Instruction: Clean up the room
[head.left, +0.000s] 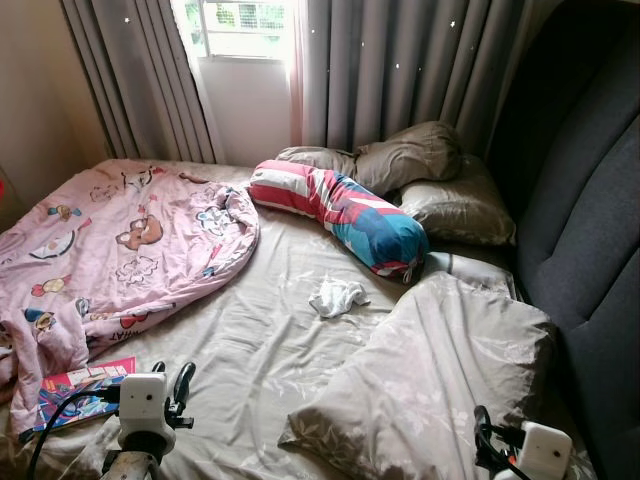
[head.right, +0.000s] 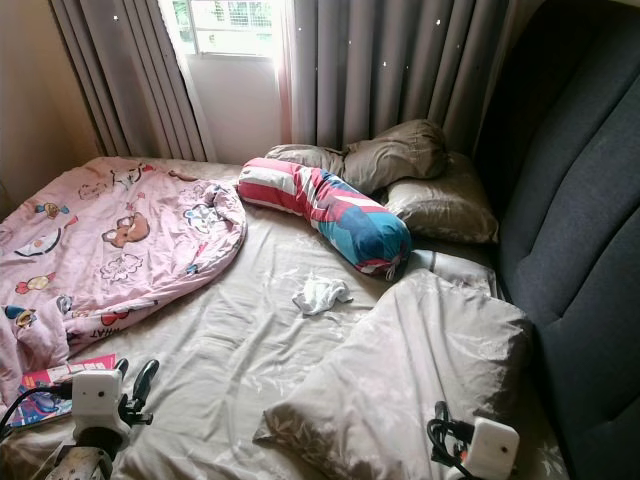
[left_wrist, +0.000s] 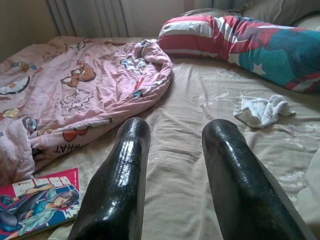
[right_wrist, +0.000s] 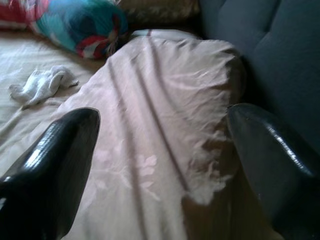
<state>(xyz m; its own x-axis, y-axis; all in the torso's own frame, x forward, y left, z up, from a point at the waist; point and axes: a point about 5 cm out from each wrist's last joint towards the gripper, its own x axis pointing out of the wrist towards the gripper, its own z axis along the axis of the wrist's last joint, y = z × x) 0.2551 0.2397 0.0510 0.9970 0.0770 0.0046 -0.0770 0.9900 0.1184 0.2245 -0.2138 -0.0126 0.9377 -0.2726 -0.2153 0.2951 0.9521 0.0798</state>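
Note:
A crumpled white cloth (head.left: 338, 297) lies in the middle of the bed's beige sheet (head.left: 270, 330). At the near left corner a colourful comic book (head.left: 82, 388) rests partly under the pink cartoon blanket (head.left: 120, 240). My left gripper (head.left: 172, 368) hovers low over the sheet just right of the book, open and holding nothing; the left wrist view has the cloth (left_wrist: 262, 110) ahead of its fingers (left_wrist: 125, 170). My right gripper (right_wrist: 162, 115) is open above the large beige pillow (head.left: 440, 370) at the near right.
A red, white and blue striped bolster (head.left: 340, 212) lies across the bed, with brown pillows (head.left: 420, 160) behind it. The dark padded headboard (head.left: 590, 230) runs along the right. Grey curtains (head.left: 400, 70) and a window (head.left: 240, 30) stand at the far side.

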